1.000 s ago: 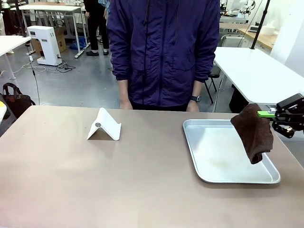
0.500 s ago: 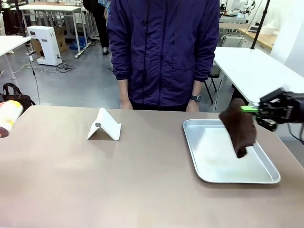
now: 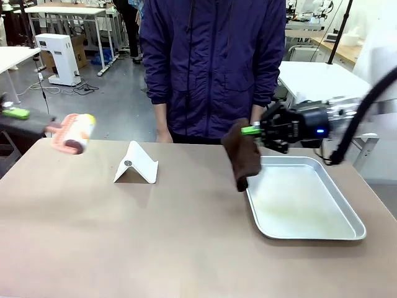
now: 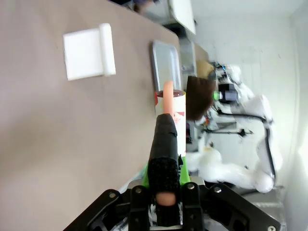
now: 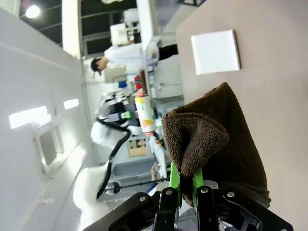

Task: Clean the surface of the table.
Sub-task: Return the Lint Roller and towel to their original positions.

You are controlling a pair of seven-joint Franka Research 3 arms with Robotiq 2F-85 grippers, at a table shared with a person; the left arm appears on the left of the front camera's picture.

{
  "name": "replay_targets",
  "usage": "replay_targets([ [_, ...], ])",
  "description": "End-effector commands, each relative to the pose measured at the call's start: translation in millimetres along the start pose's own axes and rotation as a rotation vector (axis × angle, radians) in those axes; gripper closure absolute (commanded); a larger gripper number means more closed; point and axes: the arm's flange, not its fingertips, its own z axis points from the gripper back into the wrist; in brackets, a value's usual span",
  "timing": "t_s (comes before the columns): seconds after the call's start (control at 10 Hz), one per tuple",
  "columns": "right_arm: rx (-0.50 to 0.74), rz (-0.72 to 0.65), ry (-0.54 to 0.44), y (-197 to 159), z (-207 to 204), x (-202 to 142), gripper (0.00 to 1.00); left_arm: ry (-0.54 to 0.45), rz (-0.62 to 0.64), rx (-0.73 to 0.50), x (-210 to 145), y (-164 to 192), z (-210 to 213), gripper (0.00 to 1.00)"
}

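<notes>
Counter point(image 3: 155, 236) is stretching bare beneath both arms: right hand point(image 3: 255, 131) is pinching a brown cloth point(image 3: 242, 153) above the tray's point(image 3: 347, 231) near-left rim, left hand point(image 4: 166, 144) is gripping a lint roller point(image 3: 73, 133), its label unreadable.

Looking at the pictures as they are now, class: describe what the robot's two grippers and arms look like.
The right gripper is black with bright green pads, a small blue light on its body, and a thick black cable arching behind it; its arm is white. The left gripper is also black, with green pads and bolted black knuckles at its base. In the right wrist view, the left arm's links are white and rounded.
</notes>
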Motion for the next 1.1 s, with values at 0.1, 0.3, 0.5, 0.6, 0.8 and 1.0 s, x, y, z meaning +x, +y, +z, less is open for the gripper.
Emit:
replay_targets([
  [0.1, -0.095, -0.106, -0.017, 2, -72, 29, 0.88, -0.082, 0.030, 0.169, 25, -35, -78, 0.78],
  [0.3, -0.201, -0.160, 0.020, -16, -114, 39, 0.88, -0.149, -0.014, 0.263, 57, -49, -127, 0.78],
  [0.5, -0.283, -0.198, 0.000, -38, -142, 50, 0.88, -0.120, -0.004, 0.327, 85, -55, -167, 0.78],
  [0.6, -0.323, -0.220, -0.040, -48, -149, 57, 0.88, -0.117, 0.008, 0.390, 97, -53, -188, 0.78],
  [0.8, -0.432, -0.232, -0.090, -63, -152, 66, 0.88, -0.082, 0.026, 0.501, 110, -46, -222, 0.78],
  [1.0, -0.531, -0.247, -0.130, -73, -143, 74, 0.88, -0.045, 0.037, 0.581, 115, -36, -245, 0.78],
])
